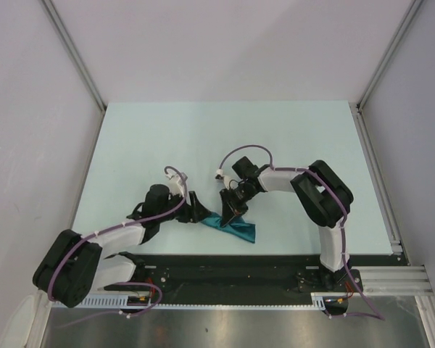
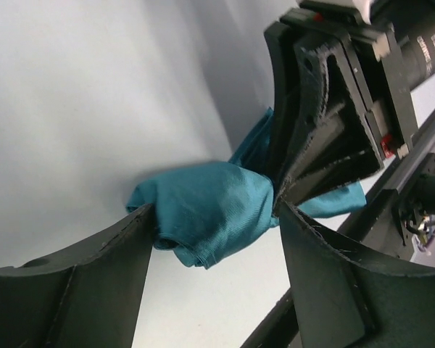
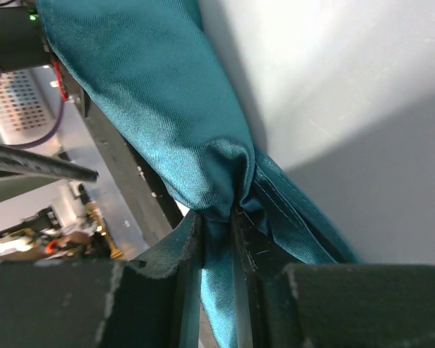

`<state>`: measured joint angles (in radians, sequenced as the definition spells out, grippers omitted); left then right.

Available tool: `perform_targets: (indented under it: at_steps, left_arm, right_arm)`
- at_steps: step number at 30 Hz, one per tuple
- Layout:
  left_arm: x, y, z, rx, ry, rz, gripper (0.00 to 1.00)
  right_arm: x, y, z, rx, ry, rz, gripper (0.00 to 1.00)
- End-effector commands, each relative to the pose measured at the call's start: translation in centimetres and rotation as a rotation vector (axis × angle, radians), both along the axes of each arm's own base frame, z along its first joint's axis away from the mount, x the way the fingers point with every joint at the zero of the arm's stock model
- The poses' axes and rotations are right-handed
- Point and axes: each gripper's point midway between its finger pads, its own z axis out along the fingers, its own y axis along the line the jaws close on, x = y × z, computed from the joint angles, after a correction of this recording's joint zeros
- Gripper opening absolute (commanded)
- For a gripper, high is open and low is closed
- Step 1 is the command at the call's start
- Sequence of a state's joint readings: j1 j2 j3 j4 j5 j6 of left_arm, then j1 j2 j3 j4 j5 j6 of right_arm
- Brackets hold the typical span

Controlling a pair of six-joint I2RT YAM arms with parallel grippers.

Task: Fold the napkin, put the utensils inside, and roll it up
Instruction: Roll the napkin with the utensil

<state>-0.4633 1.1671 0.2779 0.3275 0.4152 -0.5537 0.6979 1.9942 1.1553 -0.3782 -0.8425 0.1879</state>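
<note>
Near the middle of the surface's near edge, top view: the teal napkin [image 1: 237,229] lies bunched on the pale surface [image 1: 167,138]. The left tool [image 1: 198,210] is at its left end and the right tool [image 1: 230,214] is down on it.

Left wrist view: left tool [image 2: 214,210] wide open, its 2 fingers [image 2: 94,283] well apart. The crumpled napkin [image 2: 203,206] sits between them, touching the left finger, not gripped. Just beyond, the right tool [image 2: 279,197] is clamped on the cloth.

Right wrist view: right tool [image 3: 217,225] almost closed, pinching a gathered fold of the napkin [image 3: 167,109]. The rest of the cloth fans out past the tips over the surface [image 3: 333,87].
</note>
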Motion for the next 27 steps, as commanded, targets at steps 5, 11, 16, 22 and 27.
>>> perform_targets:
  at_steps: [5, 11, 16, 22, 27]
  left_arm:
    - [-0.2, -1.5, 0.2, -0.071, -0.006, -0.037, 0.6]
    - [0.2, -1.6, -1.2, -0.055, 0.03, -0.02, 0.31]
    - [0.9, -1.8, -1.9, -0.046, 0.074, 0.002, 0.08]
    - [1.4, -1.9, -2.3, -0.013, 0.093, -0.002, 0.05]
    - [1.5, -2.1, -2.5, -0.006, 0.108, -0.013, 0.03]
  right_arm:
    - [-0.4, -1.0, -1.8, -0.049, 0.143, -0.019, 0.18]
    - [0.1, -1.0, -1.7, -0.033, 0.162, -0.03, 0.22]
    - [1.0, -1.0, -0.5, -0.013, 0.143, -0.051, 0.45]
    - [3.1, -1.8, 2.3, -0.039, 0.003, -0.093, 0.55]
    - [5.7, -2.6, 5.4, -0.071, -0.259, -0.157, 0.58]
